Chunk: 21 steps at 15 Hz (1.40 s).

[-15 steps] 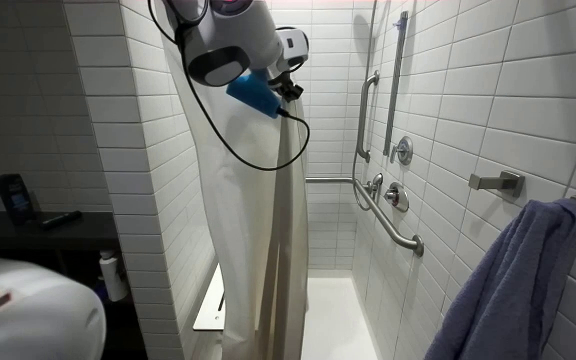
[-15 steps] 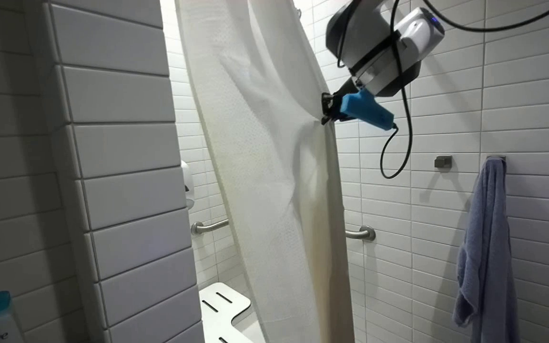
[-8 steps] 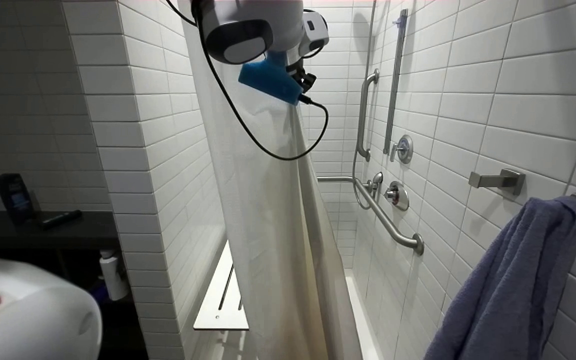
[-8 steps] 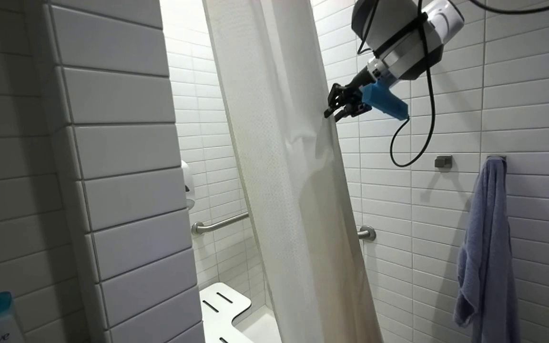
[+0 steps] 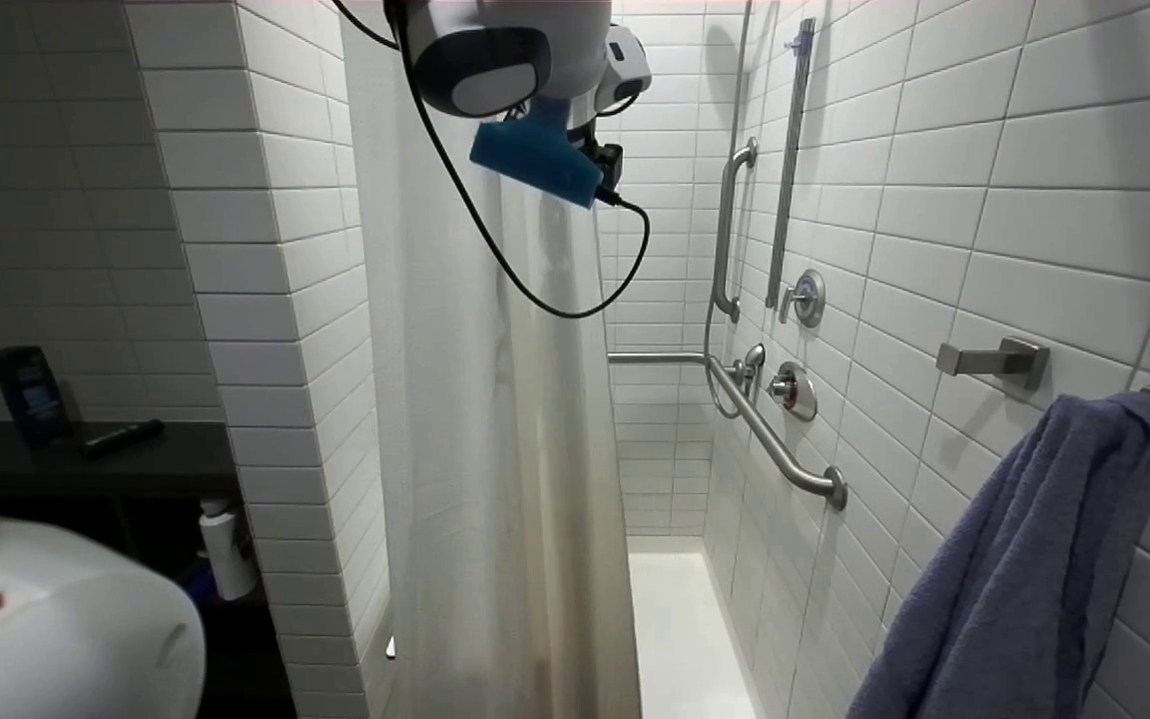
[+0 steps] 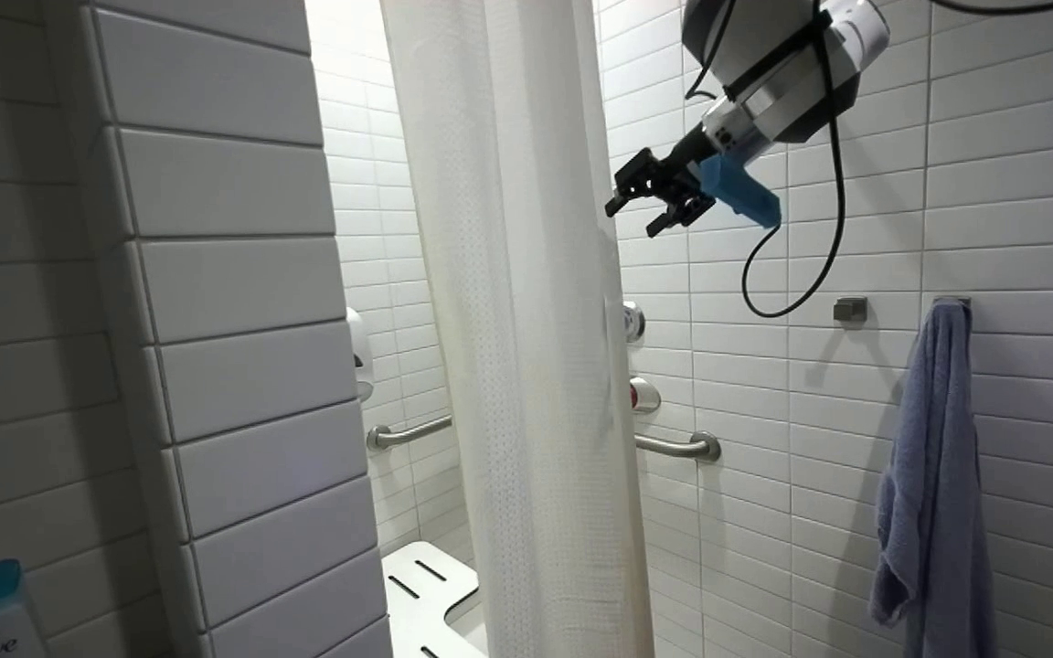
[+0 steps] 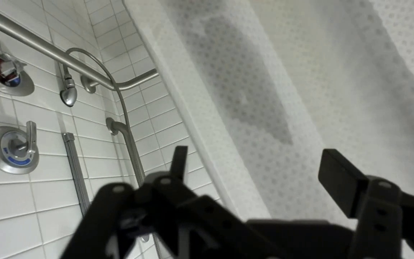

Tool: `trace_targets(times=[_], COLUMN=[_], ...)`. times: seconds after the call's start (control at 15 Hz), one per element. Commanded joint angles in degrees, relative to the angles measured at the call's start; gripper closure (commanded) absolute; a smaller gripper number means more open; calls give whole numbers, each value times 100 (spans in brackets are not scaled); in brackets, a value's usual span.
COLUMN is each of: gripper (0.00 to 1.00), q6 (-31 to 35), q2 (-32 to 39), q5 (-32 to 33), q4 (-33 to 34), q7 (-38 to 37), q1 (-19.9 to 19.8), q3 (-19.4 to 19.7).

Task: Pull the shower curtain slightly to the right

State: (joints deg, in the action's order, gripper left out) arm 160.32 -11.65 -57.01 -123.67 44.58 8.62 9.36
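Pincer (image 6: 633, 219) spread; shower curtain (image 6: 536, 320) hanging just beside it, edge beyond gap in wrist view, contact unclear.

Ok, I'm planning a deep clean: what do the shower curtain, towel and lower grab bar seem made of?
Shower curtain: matte fabric with a dotted texture and soft folds, fibre unclear.
Towel: probably cotton terry, judging by its fuzzy, matte surface.
Lower grab bar: metal, likely stainless steel; soft grey sheen.
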Motion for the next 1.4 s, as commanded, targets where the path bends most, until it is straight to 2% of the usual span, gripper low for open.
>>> trace_targets(times=[0.0, 0.27, 0.33, 0.4, 0.93, 1.13, 1.33], gripper=[0, 0, 0, 0, 0, 0, 0], q6=[-634, -1317, -1515, -1715, -3652, -4115, -4179], q2=[-135, -204, -207, -220, -125, -114, -123], q5=[427, 943, 1020, 1097, 1261, 1296, 1461], q4=[-12, 24, 57, 89, 604, 723, 760], q7=[-32, -89, -60, -29, 520, 448, 213], q1=[-88, -145, -334, -359, -666, -793, -906], q3=[75, 128, 2, 24, 121, 104, 37])
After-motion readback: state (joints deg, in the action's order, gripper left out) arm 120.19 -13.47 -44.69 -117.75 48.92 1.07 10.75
